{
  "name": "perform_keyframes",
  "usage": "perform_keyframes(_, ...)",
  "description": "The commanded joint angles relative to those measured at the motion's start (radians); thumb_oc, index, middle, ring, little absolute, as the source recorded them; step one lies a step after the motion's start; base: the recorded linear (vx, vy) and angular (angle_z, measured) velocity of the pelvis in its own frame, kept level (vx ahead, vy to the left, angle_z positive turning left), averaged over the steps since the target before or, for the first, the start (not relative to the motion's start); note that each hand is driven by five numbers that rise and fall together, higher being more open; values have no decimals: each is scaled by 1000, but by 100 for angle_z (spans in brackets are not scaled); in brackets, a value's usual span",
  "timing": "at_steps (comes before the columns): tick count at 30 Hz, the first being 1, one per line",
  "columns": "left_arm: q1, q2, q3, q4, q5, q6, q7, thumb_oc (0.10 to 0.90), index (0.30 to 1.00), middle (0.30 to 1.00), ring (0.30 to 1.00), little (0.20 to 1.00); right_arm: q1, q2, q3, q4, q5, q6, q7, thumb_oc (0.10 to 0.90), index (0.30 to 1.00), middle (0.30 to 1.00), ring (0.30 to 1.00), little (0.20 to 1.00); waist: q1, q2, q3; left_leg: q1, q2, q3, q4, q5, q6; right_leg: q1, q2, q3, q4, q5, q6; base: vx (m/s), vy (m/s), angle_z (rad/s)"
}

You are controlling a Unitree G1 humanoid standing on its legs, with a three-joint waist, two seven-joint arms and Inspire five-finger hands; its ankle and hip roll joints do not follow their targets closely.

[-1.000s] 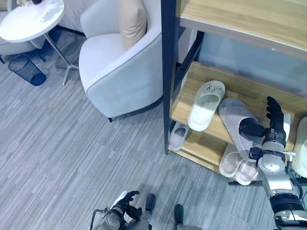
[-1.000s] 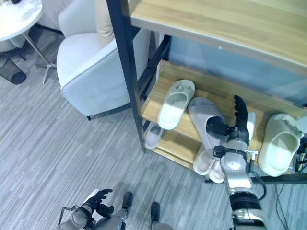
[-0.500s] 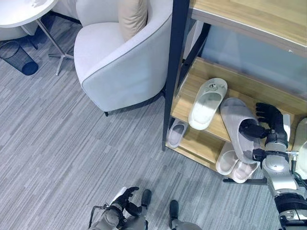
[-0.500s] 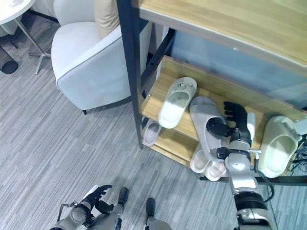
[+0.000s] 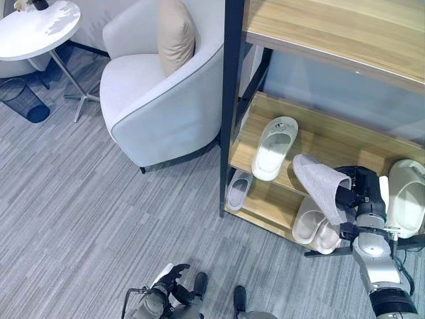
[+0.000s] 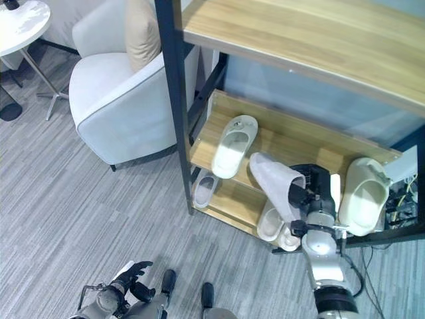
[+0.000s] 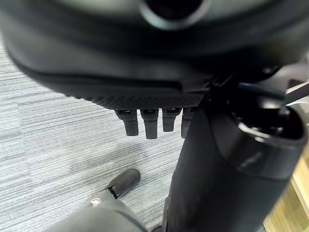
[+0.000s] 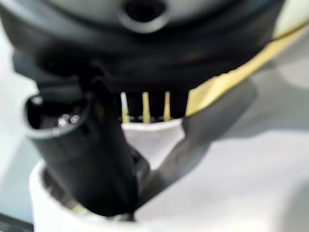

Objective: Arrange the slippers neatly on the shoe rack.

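Wooden shoe rack [image 5: 319, 136] holds slippers — right hand [image 5: 364, 193] grips grey slipper [image 5: 319, 183], tilted.

Right arm [image 5: 373, 256]: a silver-grey, rounded casing is shown, ringed with black ribbed bands near its lower end and joined to the hand by a narrow metal collar. Right hand [image 5: 364, 189]: it is moulded in dark, near-black plastic. Left arm [image 5: 149, 304]: the same silver-grey finish is seen. Left hand [image 5: 174, 276]: dark segmented fingers [image 7: 147, 126] are set in a row below a finely textured black palm, and a white patch is carried on the back of the hand.
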Motion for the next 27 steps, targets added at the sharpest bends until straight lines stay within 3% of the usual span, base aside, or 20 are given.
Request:
perform_keyframes(1,18,-63,-24,103,29,-16,-14,800,900,900,900,900,46,-19,-66,-158,121,-146,42,400,300,300,300,300,16,-5,-142,52,18,26,2,-120,-8,-31,-71,51,4,-11,116,-12,30,-9)
perform_keyframes(8,28,-47,18,86,21,-21,-9,800,900,900,900,900,243,51,63,-340,243,-120,253,400,300,300,300,300,-19,-7,-153,83,14,55,2,-128,-5,-10,-81,66,9,-6,118,2,22,-13)
perform_keyframes(9,31,-40,25,66,29,-28,-10,800,900,900,900,900,314,51,111,-390,260,-103,336,400,300,300,300,300,-35,-4,-146,95,11,66,2,-133,-1,-16,-84,74,29,-7,120,-17,52,-17)
perform_keyframes(15,50,3,57,-39,-6,-49,2,800,900,900,900,900,414,48,226,-329,290,-65,446,400,300,300,300,300,-43,-2,-115,136,9,110,35,-164,12,-20,-96,95,94,-27,126,-12,38,-24)
perform_keyframes(17,35,30,84,-108,-47,-57,38,800,900,900,900,900,345,52,286,-227,278,-52,433,400,300,300,300,300,-30,-4,-42,88,19,187,137,-193,17,-98,-103,90,200,-24,139,-314,12,-57)
perform_keyframes(20,29,64,94,-191,-73,-64,59,800,900,900,900,900,299,44,313,-178,276,-51,426,400,300,300,300,300,1,-9,3,-9,51,269,267,-229,7,-155,-176,-61,275,-27,143,-254,-59,-119)
perform_keyframes(22,30,86,97,-258,-102,-70,63,800,900,900,900,900,278,43,323,-154,277,-48,413,400,300,300,300,300,11,-17,32,-77,69,271,385,-261,8,-199,-196,-95,357,-54,128,-195,-85,-69)
perform_keyframes(25,5,98,92,-305,-147,-82,89,800,900,900,900,900,221,40,346,-102,274,-49,372,400,300,300,300,300,8,-13,74,-172,87,253,511,-300,11,-284,-206,-96,468,-90,114,-170,-57,-6)
perform_keyframes(27,-48,91,52,-341,-181,-89,122,800,900,900,900,900,106,51,368,-34,266,-55,294,400,300,300,300,300,4,7,114,-313,103,214,669,-339,18,-397,-215,-96,607,-151,97,-242,-114,15)
